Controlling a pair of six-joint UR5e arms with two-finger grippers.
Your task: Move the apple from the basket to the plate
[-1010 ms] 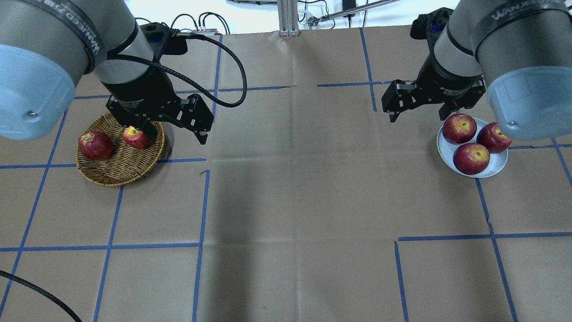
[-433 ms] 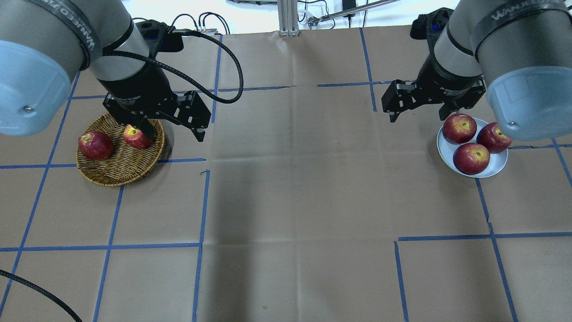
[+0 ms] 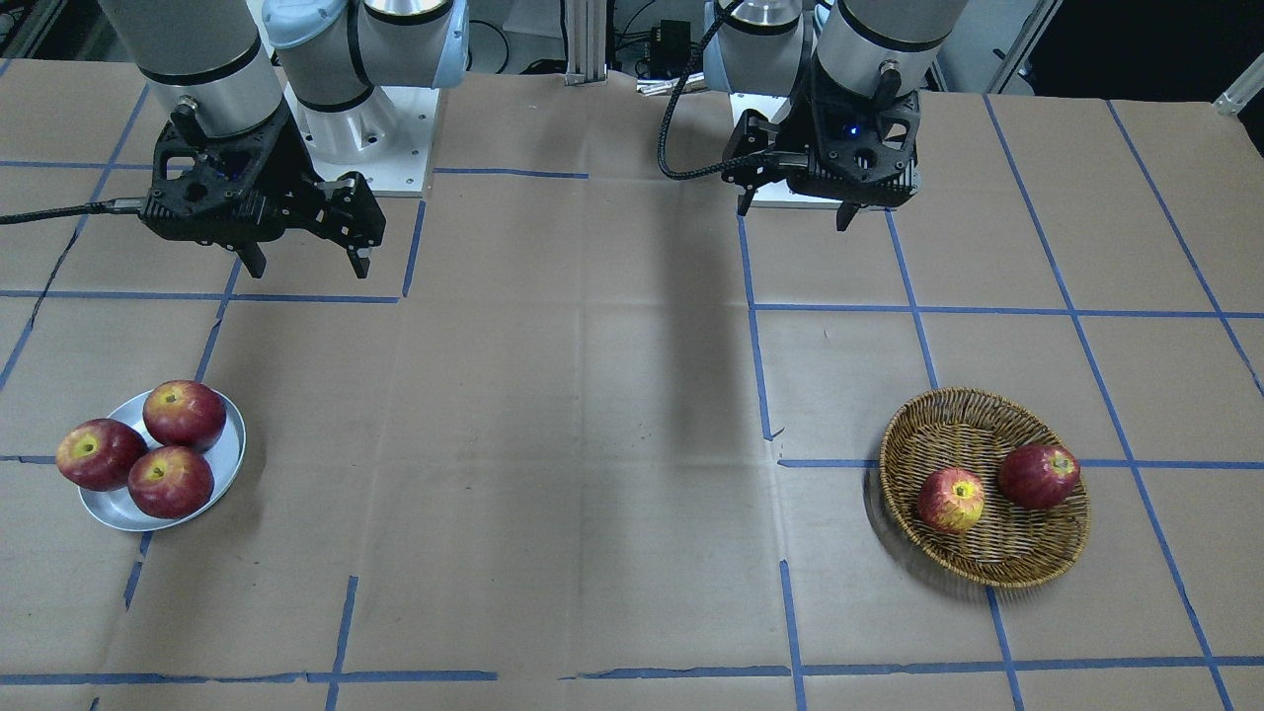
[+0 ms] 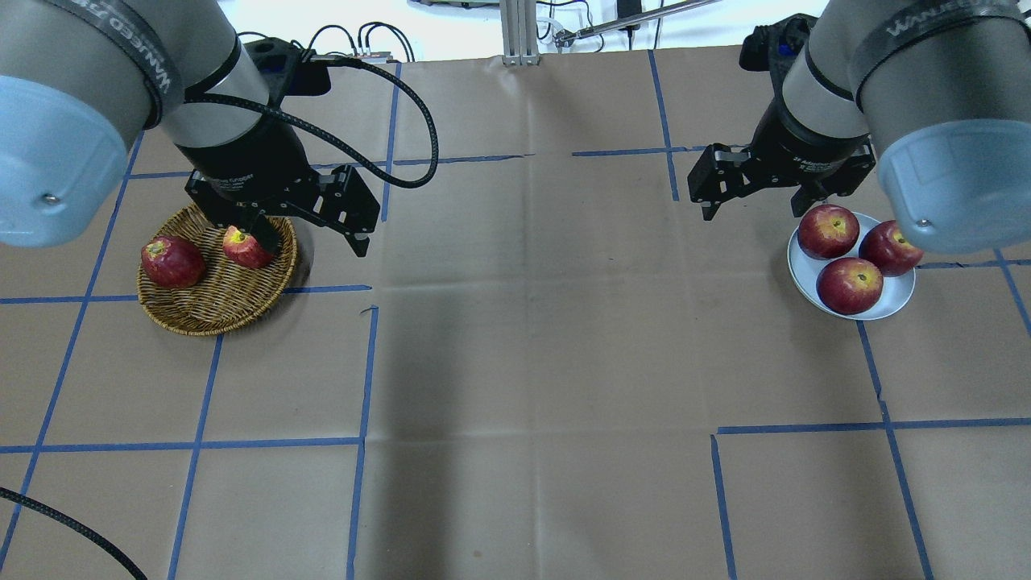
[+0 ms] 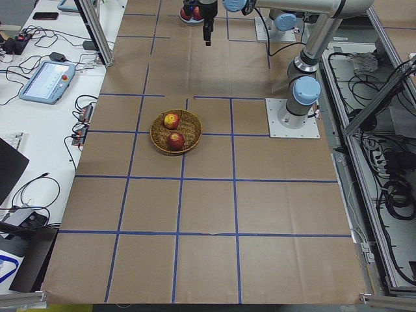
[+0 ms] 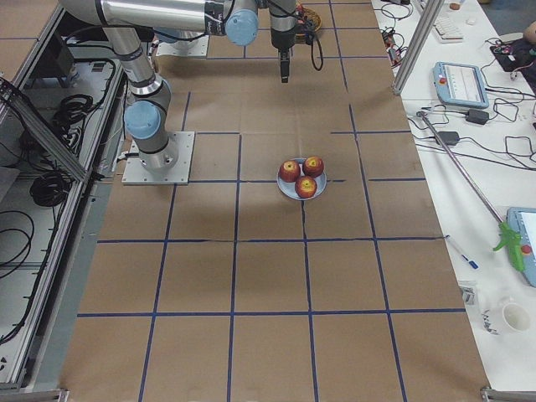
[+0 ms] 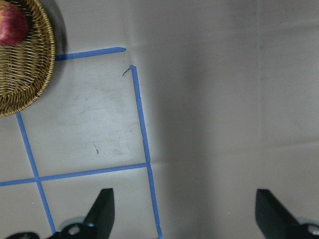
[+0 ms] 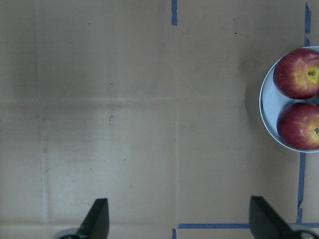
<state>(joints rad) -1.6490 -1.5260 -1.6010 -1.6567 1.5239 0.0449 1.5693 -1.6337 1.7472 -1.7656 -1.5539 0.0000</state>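
We list: round woven wicker basket (image 3: 980, 401) holding yellow-streaked apple (image 3: 951, 500) and dark red apple (image 3: 1038, 475); pale blue plate (image 3: 227, 464) bearing three apples (image 3: 184, 413); left gripper (image 3: 793, 213), right gripper (image 3: 309, 267), both spread.

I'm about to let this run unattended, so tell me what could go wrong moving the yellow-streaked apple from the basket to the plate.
The plate already carries three dark apples with little bare surface left; a fourth may roll off or knock one out. In the basket, a darker apple sits close beside the apple, so the left gripper, its fingers open, could bump it or take the wrong one.
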